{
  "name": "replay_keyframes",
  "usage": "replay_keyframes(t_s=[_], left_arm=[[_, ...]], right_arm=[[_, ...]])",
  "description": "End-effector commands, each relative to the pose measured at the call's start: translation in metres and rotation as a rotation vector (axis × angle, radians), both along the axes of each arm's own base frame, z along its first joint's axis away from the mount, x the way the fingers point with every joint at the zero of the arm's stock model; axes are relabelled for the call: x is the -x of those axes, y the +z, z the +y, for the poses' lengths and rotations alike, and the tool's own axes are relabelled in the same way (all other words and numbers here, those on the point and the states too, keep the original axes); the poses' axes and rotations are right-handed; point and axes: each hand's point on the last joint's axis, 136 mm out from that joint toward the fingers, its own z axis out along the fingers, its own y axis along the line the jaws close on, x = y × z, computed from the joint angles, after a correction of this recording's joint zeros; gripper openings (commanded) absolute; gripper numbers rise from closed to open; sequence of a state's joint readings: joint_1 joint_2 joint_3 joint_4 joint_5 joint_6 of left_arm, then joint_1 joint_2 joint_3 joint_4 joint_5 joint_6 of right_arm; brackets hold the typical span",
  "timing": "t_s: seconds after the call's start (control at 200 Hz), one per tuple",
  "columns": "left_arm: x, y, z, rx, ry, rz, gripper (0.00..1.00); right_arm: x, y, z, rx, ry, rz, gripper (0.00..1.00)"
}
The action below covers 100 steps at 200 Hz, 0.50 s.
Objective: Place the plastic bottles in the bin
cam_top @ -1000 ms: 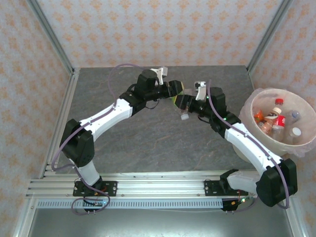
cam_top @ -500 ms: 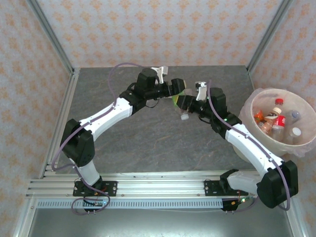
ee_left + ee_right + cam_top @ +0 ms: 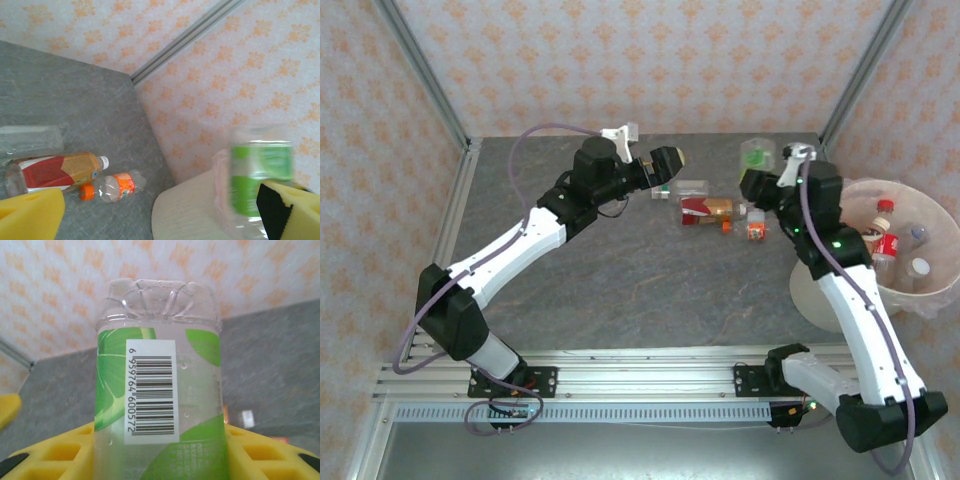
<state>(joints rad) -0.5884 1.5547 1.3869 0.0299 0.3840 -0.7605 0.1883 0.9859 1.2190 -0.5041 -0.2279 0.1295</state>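
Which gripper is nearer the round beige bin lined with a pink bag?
Right. The right gripper, holding a green-labelled clear plastic bottle, is just left of the bin; the left gripper is farther left, open.

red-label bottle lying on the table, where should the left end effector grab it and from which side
Grip the red-label bottle across its labelled middle, from straight above, one finger on each long side. It lies flat on the table, and the label band is its straight, even part. The clear bottle close behind it may leave little room for the far finger.
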Motion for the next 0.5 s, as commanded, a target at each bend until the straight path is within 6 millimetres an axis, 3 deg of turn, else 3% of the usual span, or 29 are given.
replay_keyframes(t_s=[0.0,0.24,0.42,0.495], left_arm=[[-0.006,-0.023,0.008,-0.035,0.049,0.049,1.00],[-0.010,-0.036,0.004,-0.039,0.042,0.076,1.00],[-0.013,-0.042,-0.001,-0.063,0.024,0.088,1.00],[-0.015,-0.047,-0.002,-0.070,0.024,0.098,1.00]], right_arm=[[0.012,0.014,-0.045,0.085,-0.157,0.007,0.41],[0.036,0.024,-0.130,0.038,-0.463,0.008,0.41],[0.064,0.013,-0.192,0.081,-0.779,0.016,0.41],[0.071,0.011,-0.205,0.142,-0.851,0.011,0.41]])
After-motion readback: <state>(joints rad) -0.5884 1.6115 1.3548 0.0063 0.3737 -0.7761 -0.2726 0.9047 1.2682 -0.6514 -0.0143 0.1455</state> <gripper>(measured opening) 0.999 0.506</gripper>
